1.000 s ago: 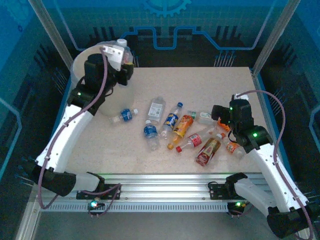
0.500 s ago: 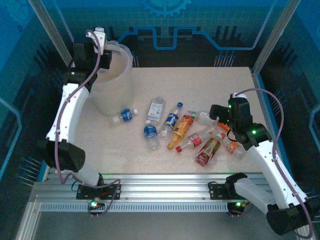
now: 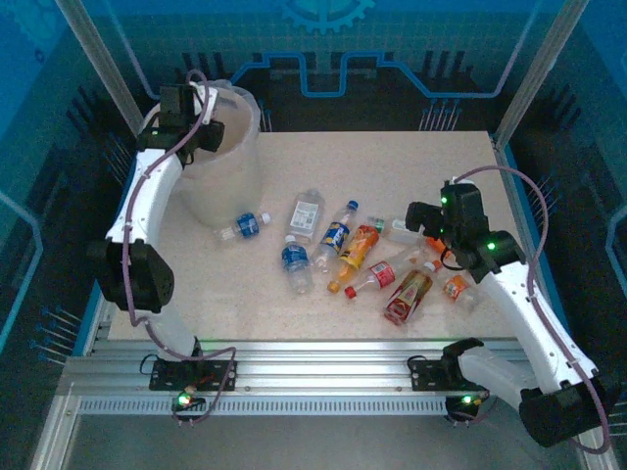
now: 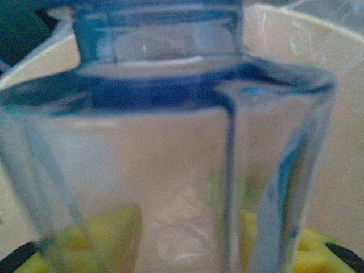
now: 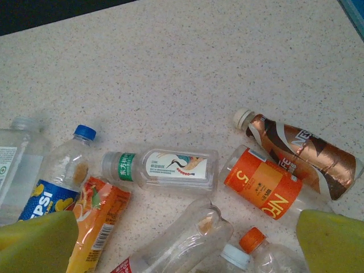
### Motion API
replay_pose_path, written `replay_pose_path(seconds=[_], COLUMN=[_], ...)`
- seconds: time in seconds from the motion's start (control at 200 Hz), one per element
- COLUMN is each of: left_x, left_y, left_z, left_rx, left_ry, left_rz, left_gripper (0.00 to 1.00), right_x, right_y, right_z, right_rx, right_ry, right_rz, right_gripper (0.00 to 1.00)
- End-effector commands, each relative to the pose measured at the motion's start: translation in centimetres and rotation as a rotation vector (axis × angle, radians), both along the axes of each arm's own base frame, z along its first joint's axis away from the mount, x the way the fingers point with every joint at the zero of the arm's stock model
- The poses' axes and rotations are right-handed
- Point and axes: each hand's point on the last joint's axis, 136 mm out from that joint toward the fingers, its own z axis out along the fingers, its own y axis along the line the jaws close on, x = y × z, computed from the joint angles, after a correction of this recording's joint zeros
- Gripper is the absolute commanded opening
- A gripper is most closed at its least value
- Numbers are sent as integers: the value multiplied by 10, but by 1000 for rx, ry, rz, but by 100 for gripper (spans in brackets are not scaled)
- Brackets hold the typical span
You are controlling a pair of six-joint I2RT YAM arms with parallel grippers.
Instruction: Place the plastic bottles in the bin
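Plastic bottles [image 3: 358,250] are lying scattered on the table [image 3: 431,162], from its centre out toward 4 o'clock.

Top external view: the bin [image 3: 230,171] is standing at the table's 10 o'clock corner, with a blue-labelled bottle [image 3: 242,226] lying just beside its base at 5 o'clock. The left arm is reaching up with its elbow raised and its wrist bent down, and the left gripper [image 3: 203,122] is hanging over the bin's mouth on the 9 o'clock side. The right arm is stretching in from 5 o'clock, and the right gripper [image 3: 423,220] is hovering above the 3 o'clock end of the cluster.

Left wrist view: the yellow pads [image 4: 108,233] are clamping a clear bottle [image 4: 170,159], with the bin's pale inner wall showing behind it. The bottle is appearing empty and thin-walled, so judged light and easily dented.

Right wrist view: the yellow fingers [image 5: 34,242] are standing wide apart, gripping nothing. A white-labelled bottle [image 5: 170,169] is lying below, with an orange-labelled bottle [image 5: 261,185] just beside it at 4 o'clock and a copper-sleeved bottle [image 5: 301,151] at 3 o'clock. All are looking smooth and round, so likely to roll or slip. Taking hold across the mid-body, square to the long axis, is advised.
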Motion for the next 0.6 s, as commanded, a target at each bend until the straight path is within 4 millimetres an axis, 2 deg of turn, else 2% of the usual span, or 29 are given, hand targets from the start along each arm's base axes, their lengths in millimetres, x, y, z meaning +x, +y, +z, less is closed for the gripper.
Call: replay_pose_path(seconds=[0.0,0.315,0.595], left_x=[4,21,21], left_y=[3,1,-1], left_z=[-7,-58,-99], left_rx=[3,19,12], left_ry=[37,176,299], left_rz=[-42,-99,-120], left_gripper=[40,41,41], right_x=[0,-2,0], right_y=[-2,-2,-1], right_z=[8,4,1], right_rx=[8,6,-1], right_ry=[2,23,38], right_rz=[-15,-10,-7], right_gripper=[100,100,100])
